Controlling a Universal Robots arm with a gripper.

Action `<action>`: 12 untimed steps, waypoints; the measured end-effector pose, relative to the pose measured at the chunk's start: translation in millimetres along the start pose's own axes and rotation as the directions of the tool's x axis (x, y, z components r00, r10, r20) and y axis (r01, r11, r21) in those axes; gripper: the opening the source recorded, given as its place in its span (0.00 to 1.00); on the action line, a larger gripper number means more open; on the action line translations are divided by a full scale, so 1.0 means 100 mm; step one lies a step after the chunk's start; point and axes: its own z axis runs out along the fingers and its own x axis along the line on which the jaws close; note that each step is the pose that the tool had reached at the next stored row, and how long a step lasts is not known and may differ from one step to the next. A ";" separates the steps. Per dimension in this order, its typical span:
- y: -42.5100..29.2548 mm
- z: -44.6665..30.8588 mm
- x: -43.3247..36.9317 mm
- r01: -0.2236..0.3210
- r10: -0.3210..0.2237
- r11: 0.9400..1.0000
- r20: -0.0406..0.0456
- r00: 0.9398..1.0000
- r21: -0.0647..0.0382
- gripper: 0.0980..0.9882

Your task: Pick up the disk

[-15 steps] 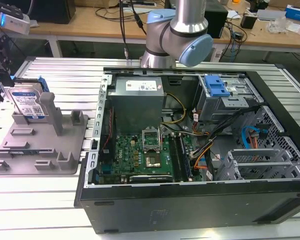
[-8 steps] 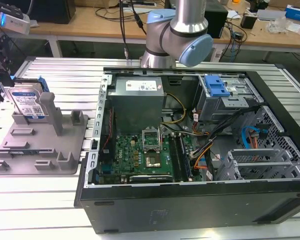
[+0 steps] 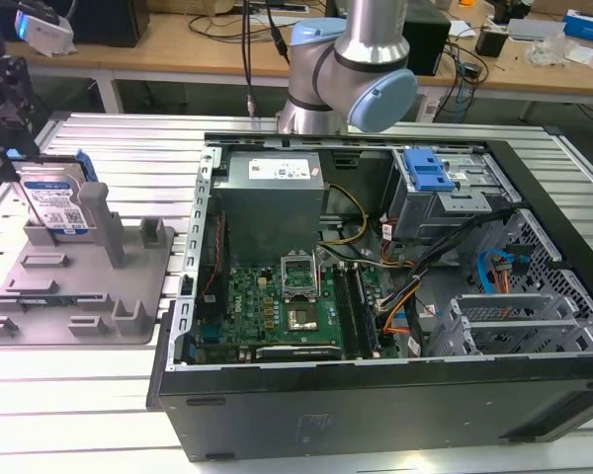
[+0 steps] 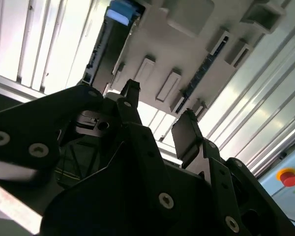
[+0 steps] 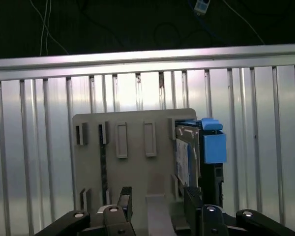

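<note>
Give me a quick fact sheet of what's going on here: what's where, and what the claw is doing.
disk: upright on edge in the grey fixture tray, not held
gripper: open, empty, near the tray, apart from the disk
beside the tray: open computer case
surface: ribbed metal table

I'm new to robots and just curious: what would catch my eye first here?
The open computer, its green board bared, takes up most of the exterior view, with the arm beyond it. At that view's left, the disk stands upright in a grey tray. In the first wrist view the claw is open, by the tray.
</note>
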 end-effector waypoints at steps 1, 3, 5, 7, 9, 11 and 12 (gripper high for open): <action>0.004 0.000 -0.048 0.001 -0.001 1.000 0.000 1.000 0.000 0.50; 0.010 0.002 -0.177 0.003 -0.003 1.000 0.000 1.000 0.000 0.50; 0.057 0.009 -0.337 0.007 -0.007 1.000 0.000 1.000 0.000 0.50; 0.171 0.025 -0.398 0.012 -0.012 1.000 0.000 1.000 0.000 0.50; 0.214 0.038 -0.417 0.020 -0.020 1.000 -0.001 1.000 0.000 0.50; 0.234 0.058 -0.417 0.033 -0.033 0.999 -0.001 0.999 0.000 0.50; 0.253 0.071 -0.416 0.041 -0.041 0.999 -0.001 0.999 0.000 0.50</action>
